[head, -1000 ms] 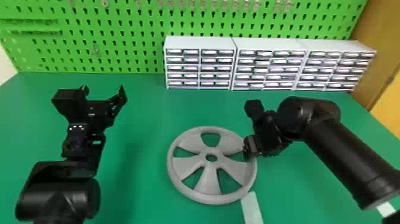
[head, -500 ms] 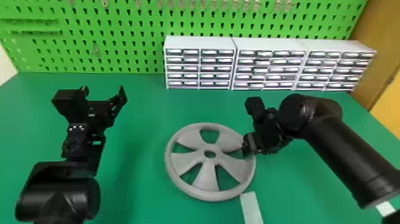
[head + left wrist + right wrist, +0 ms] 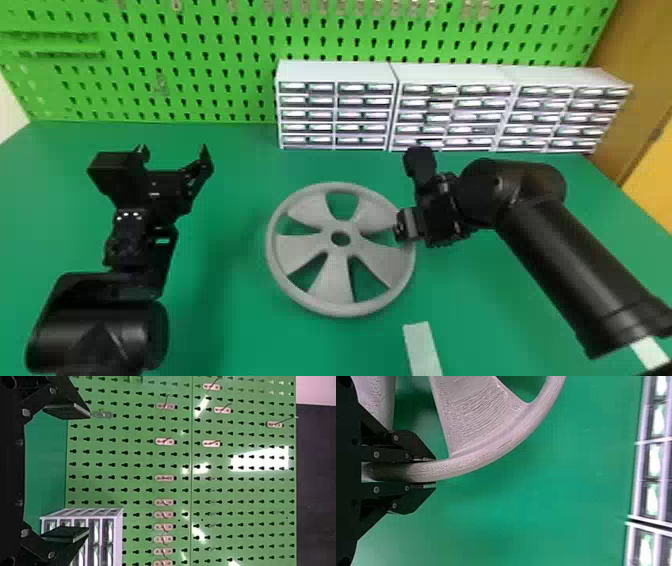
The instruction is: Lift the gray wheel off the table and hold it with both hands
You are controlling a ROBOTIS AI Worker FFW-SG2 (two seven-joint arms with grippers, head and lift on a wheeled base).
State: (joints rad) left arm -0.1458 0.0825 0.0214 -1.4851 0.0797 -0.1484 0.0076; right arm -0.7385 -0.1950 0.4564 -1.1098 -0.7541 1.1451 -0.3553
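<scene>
One hand on the wheel, one to go

Here is the gray wheel (image 3: pixel 330 281), face up in the middle, and it looks to be at or just above the green desk (image 3: pixel 225 330); how much air lies under it is hard to tell. On its right rim, the right hand (image 3: pixel 435 472) has it, two fingers pinching the edge from either side! Off to the left, well apart from the wheel, the left hand (image 3: pixel 173 152) stands spread and empty, pointing toward the pegboard (image 3: pixel 200 60). So the first grip is made; the second is missing, and a clear two-handed lift with it. The left hand likely needs to swing in to the free left rim, since a one-sided hold could let the wheel tip.
</scene>
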